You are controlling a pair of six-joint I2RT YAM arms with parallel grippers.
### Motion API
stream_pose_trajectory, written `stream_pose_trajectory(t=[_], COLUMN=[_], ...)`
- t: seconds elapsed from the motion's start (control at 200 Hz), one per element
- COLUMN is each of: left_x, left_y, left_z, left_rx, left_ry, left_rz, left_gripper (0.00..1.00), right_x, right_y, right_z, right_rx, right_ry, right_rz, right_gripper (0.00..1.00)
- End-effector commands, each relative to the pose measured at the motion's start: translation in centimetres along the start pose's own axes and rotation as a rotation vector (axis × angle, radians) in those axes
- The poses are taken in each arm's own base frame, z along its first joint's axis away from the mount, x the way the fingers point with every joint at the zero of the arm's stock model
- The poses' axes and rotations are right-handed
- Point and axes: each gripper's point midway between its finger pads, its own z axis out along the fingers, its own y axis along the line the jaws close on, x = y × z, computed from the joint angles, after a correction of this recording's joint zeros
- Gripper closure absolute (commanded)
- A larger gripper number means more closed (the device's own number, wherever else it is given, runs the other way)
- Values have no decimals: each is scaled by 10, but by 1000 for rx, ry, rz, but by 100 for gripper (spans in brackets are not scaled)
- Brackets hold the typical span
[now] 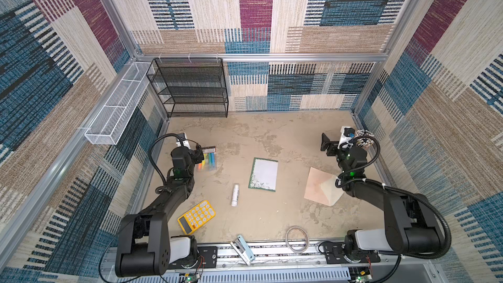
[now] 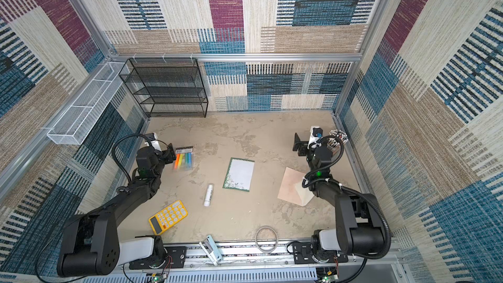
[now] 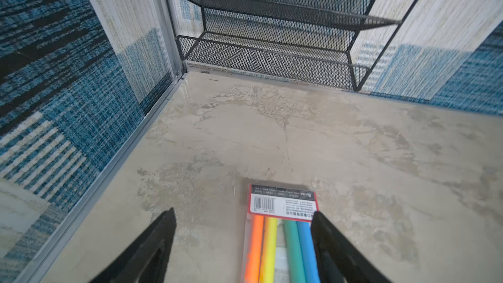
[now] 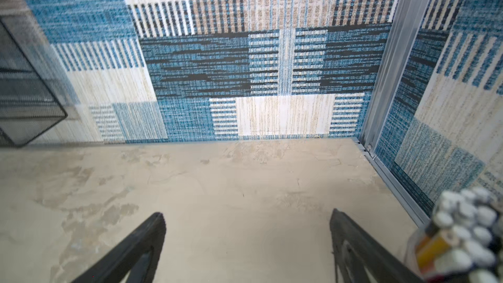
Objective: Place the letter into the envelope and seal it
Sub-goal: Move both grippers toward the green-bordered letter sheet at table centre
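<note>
between the arms: letter and envelope untouched

the letter (image 1: 263,174) (image 2: 239,174) lies flat midway between the arms, long axis toward the back wall, nearer the base than either set of jaws. the envelope (image 1: 318,186) (image 2: 291,186) lies to its right, partly under the right forearm (image 1: 381,190). left gripper (image 3: 243,212) and right gripper (image 4: 247,213) both gape empty, pointing away. only the top views show the papers; the wrist views catch a marker pack (image 3: 283,205) and a pen bundle (image 4: 462,230).

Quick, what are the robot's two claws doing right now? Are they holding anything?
Left gripper: open, holding nothing.
Right gripper: open, holding nothing.
</note>
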Motion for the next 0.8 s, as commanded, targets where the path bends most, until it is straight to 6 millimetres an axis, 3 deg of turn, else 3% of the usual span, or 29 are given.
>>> stream_pose_trajectory(t=[0.0,0.14,0.275,0.586,0.791], left_x=[5,-9,-1,55,88], left_y=[7,-25,-68,-153,-180], left_z=[-13,-31,-57,-126,-142], left_rx=[-62,74,271,520,553], left_ry=[158,340,528,816,918], left_rz=[-126,-209,-235,-233,-252], left_gripper=[24,30,34,37,37], right_x=[43,29,35,67,87], right_y=[-5,26,71,180,208], right_z=[-4,-14,-29,-64,-73], right_rx=[91,45,-43,-281,-328], right_ry=[288,360,467,736,828], right_rz=[170,324,433,521,518], right_gripper=[6,7,9,19,29])
